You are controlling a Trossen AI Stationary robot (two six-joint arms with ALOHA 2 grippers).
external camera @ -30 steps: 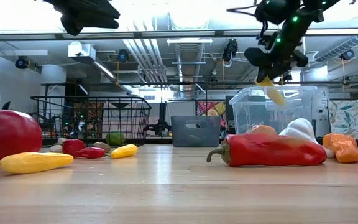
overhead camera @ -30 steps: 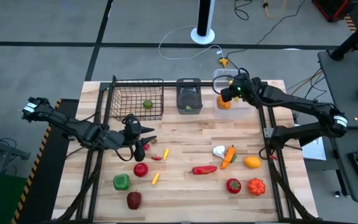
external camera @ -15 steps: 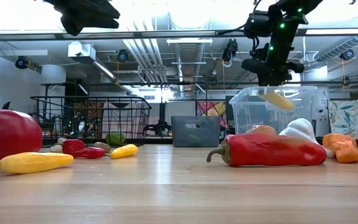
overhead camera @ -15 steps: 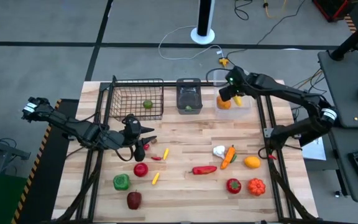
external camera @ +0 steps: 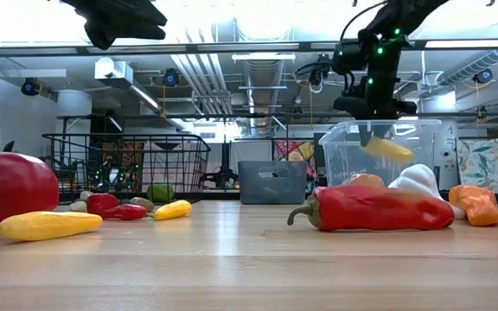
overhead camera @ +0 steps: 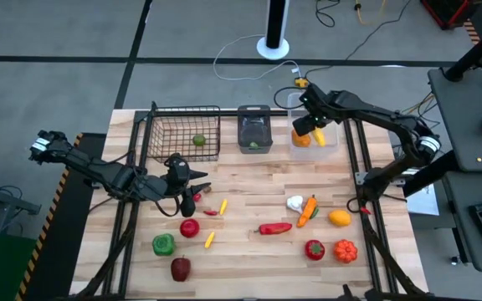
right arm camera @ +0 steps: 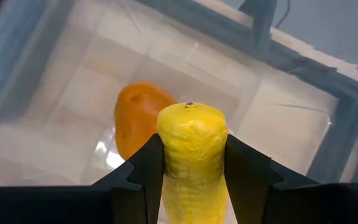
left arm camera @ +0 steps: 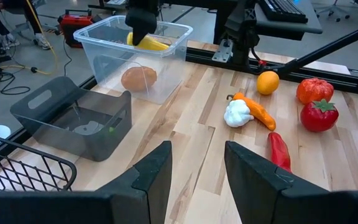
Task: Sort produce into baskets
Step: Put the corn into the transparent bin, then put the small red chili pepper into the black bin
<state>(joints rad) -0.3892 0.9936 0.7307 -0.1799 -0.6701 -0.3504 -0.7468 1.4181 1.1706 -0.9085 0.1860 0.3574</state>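
Corn cob toy (right arm camera: 191,158), yellow, clamped between right pincer (overhead camera: 314,125) fingers, hanging over clear tub (left arm camera: 104,46) at desk (overhead camera: 249,259) far edge; orange fruit (right arm camera: 138,118) inside tub below. Left pincer (overhead camera: 197,194) part open, empty, hovering beside wire basket (overhead camera: 161,134).

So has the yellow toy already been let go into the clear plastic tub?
No, the right tool grips the yellow corn-like toy above the clear plastic tub.

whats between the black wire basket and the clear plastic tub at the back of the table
The dark grey plastic bin sits between the black wire-mesh basket and the clear plastic tub, seen in the high view.
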